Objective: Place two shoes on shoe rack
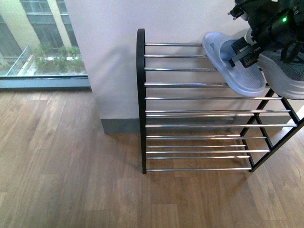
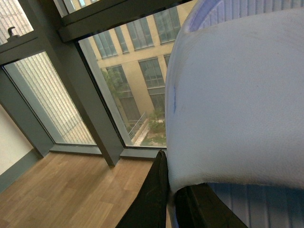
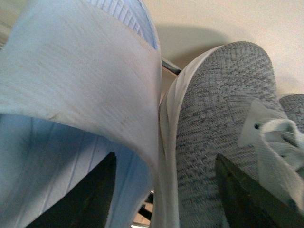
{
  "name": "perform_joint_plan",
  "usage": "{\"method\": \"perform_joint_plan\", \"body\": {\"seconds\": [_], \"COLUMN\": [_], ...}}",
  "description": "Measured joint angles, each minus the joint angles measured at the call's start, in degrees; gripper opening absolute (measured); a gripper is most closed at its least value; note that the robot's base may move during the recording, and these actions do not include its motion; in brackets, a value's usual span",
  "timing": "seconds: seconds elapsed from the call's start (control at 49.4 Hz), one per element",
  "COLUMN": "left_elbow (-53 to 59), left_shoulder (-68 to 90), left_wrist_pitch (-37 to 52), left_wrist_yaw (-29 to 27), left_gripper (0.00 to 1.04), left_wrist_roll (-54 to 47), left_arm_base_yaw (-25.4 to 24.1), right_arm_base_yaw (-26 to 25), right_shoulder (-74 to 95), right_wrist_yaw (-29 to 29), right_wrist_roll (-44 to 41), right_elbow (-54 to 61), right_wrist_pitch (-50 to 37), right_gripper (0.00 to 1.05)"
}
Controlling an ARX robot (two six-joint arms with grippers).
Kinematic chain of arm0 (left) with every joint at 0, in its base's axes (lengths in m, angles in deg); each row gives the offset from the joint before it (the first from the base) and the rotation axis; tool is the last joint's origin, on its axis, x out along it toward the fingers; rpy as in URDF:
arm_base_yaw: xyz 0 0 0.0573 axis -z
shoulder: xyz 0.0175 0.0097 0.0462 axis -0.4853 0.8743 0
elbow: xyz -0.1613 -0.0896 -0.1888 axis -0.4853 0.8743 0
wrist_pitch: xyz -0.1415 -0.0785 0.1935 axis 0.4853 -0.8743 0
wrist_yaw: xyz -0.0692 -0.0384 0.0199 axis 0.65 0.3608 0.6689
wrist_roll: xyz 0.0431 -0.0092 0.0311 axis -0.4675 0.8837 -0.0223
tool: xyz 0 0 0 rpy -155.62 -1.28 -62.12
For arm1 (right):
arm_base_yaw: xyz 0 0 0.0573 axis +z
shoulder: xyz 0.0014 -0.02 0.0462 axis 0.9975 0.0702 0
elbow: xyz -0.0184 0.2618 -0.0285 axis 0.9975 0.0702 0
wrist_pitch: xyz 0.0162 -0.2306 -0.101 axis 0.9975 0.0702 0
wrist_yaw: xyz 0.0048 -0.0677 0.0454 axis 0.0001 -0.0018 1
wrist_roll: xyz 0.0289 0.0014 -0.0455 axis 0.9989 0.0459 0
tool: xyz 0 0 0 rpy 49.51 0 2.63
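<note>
The shoe rack [image 1: 142,99] has a black frame and chrome bars and stands against the white wall. On its top tier at the far right lies one grey knit shoe [image 1: 286,75] with a white sole. Beside it a pale blue slide sandal [image 1: 232,66] hangs tilted over the top bars, with my right gripper at its strap. The left wrist view shows the fingers [image 2: 153,199] pinching another pale blue sandal. My right gripper [image 3: 165,159] is open, its jaws straddling the sandal [image 3: 80,80] and the grey shoe [image 3: 223,104]. A second grey shoe is not clearly visible.
A wood floor [image 1: 71,180] spreads in front of the rack and to its left. A large window [image 1: 42,42] fills the left wall, reaching down almost to the floor. A white wall section [image 1: 109,57] with grey skirting stands behind the rack.
</note>
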Motion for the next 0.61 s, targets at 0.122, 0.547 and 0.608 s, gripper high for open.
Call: {"method": "perform_joint_plan", "body": {"seconds": [0.122, 0.547, 0.608], "left_elbow": [0.0, 0.0, 0.0], "left_shoulder": [0.0, 0.0, 0.0], "left_wrist_pitch": [0.0, 0.0, 0.0], "left_wrist_yaw": [0.0, 0.0, 0.0], "left_gripper": [0.02, 0.02, 0.02], "left_wrist_roll": [0.0, 0.0, 0.0], "left_arm_base_yaw": [0.0, 0.0, 0.0], "right_arm_base_yaw": [-2.6, -4.4, -4.0], "right_shoulder": [-8.0, -31.4, -35.1], "right_wrist_yaw": [4.5, 20.7, 19.8], "right_wrist_roll": [-0.2, 28.9, 29.7], "right_elbow": [4.1, 43.3, 48.6], "right_wrist_pitch": [1.8, -46.5, -47.9], "right_gripper": [0.86, 0.35, 0.21]}}
